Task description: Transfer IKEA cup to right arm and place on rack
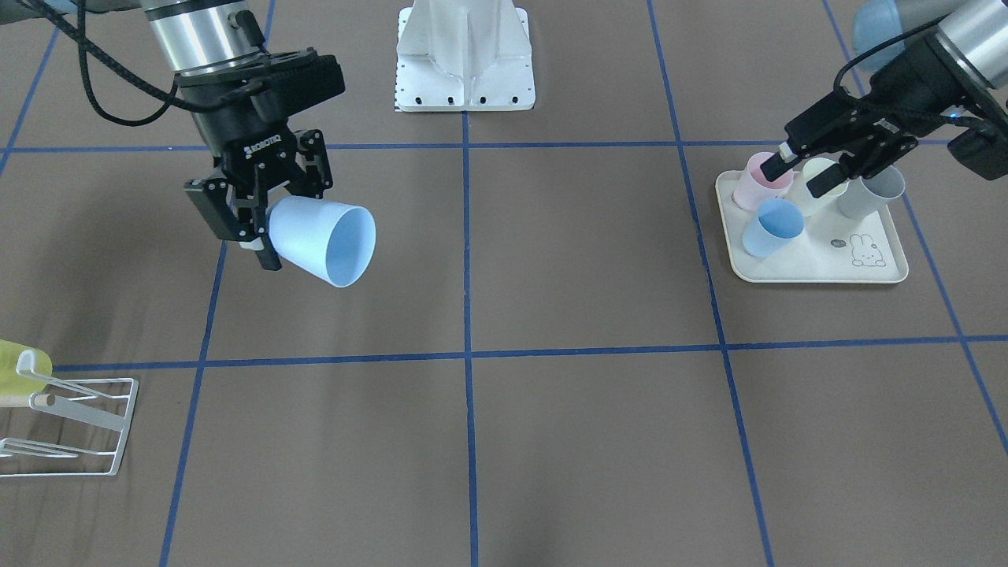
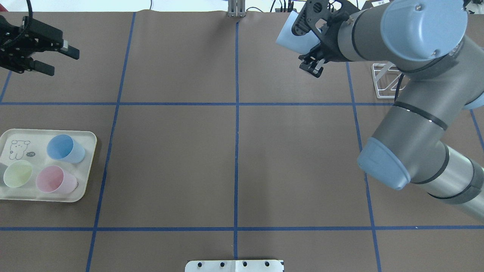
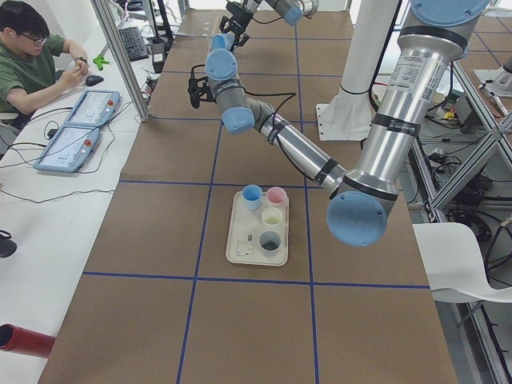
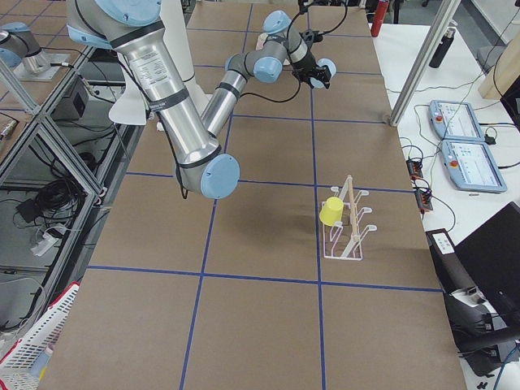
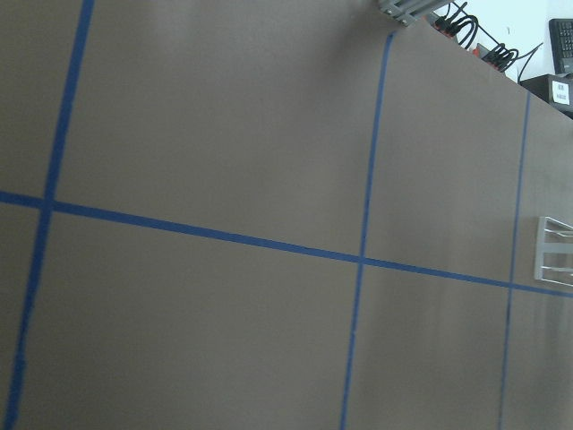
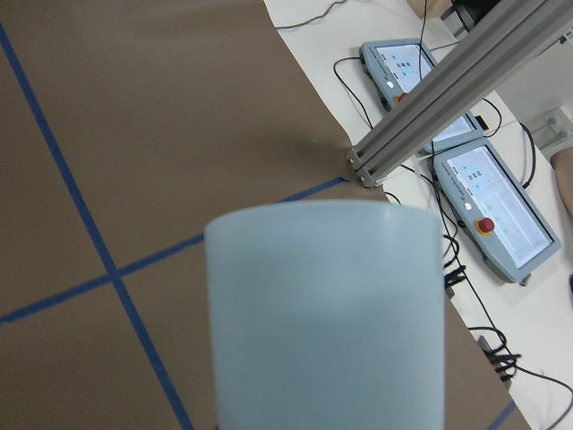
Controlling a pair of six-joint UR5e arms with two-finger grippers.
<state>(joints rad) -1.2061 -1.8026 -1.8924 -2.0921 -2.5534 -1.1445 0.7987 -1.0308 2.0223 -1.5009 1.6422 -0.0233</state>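
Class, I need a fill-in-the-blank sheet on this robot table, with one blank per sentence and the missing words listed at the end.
1. The cup gripped by the right gripper is pale ___.
2. The number of cups standing on the tray is ___.
3. The hung cup on the rack is ___.
4. The left gripper, which holds nothing, is ___.

Missing words: blue; four; yellow; open.
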